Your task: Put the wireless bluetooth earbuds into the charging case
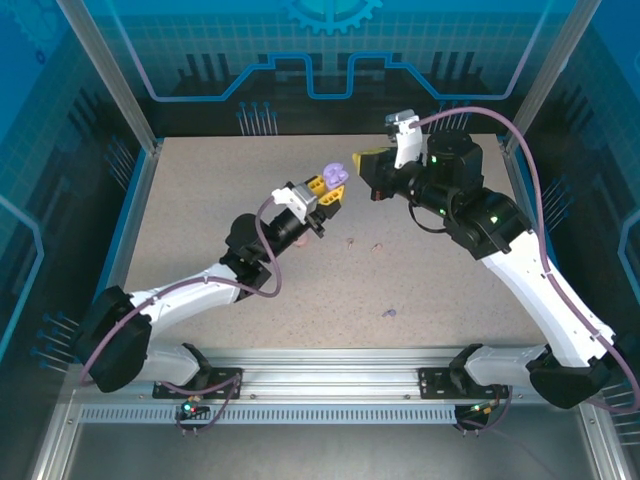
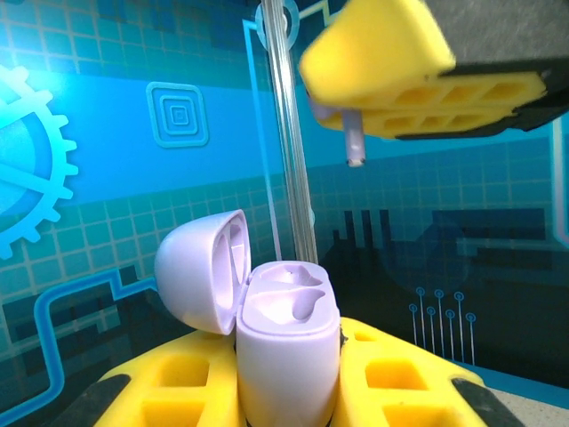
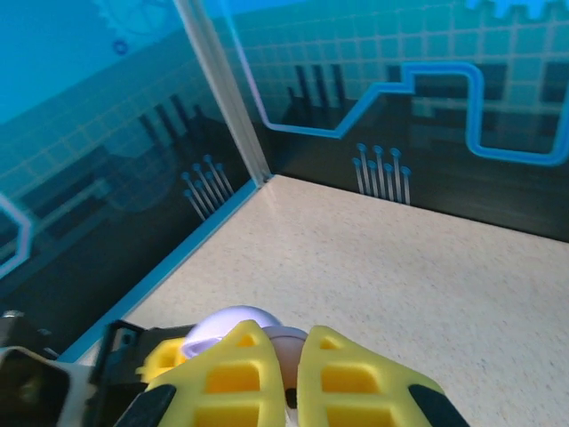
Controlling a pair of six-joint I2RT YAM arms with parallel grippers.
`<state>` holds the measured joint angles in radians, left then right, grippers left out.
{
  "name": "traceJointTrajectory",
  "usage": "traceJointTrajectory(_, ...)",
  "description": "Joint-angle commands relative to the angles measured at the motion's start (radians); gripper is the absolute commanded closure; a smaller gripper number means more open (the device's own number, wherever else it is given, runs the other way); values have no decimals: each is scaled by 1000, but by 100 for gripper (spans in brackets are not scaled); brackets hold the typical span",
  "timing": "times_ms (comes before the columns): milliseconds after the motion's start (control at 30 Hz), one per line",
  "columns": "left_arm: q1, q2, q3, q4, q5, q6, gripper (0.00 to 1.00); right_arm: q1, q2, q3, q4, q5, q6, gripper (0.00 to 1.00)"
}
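While left gripper [image 1: 331,192] clamps open case [image 2: 286,342], right gripper [image 1: 363,160] pinches earbud [image 2: 353,140] (stem down)

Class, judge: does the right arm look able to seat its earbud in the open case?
Probably yes: the right gripper holds the earbud stem-down above the charging case, its lid swung open, both sockets empty, nothing between. It hangs slightly aside, so a small shift seems needed.
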<state>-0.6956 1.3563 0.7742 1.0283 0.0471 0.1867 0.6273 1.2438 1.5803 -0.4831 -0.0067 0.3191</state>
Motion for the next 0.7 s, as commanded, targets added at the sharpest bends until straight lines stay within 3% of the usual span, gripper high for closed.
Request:
traceJointTrajectory(0,3,13,37,47,29,20,100,4,-10,-25,116,-118,-84,92)
traceJointTrajectory(333,3,17,72,21,50,11,100,33,-11,-93,195,-164,-150,92)
traceJointTrajectory(667,2,17,79,1,47,0,100,33,-38,-167,222,-135,-143,93)
